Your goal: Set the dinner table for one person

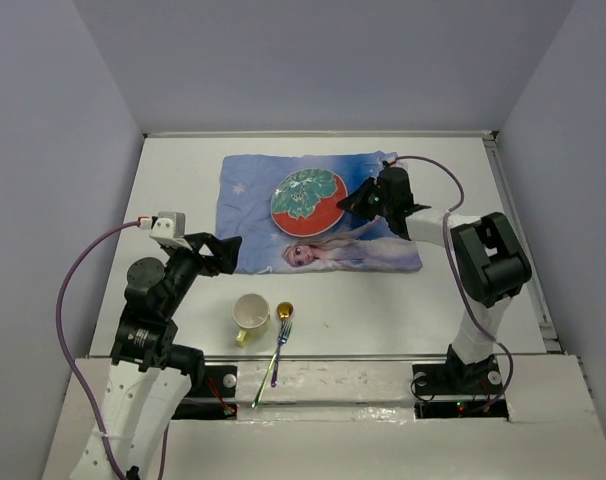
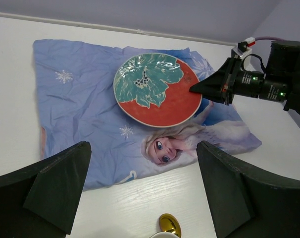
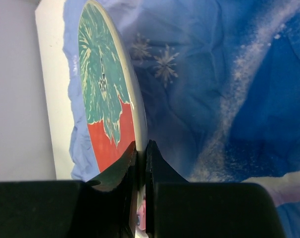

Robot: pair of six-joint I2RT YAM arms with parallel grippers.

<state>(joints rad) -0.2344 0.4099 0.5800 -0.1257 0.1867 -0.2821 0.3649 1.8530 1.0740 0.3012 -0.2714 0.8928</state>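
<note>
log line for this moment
right gripper shut on plate rim over mat | left gripper open, empty | mug, spoon, fork on table near arms

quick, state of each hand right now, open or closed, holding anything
left hand: open, holding nothing
right hand: closed on the rim of the plate

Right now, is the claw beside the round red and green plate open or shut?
Shut: the right claw pinches the rim of the round red and green plate, no gap showing.
</note>
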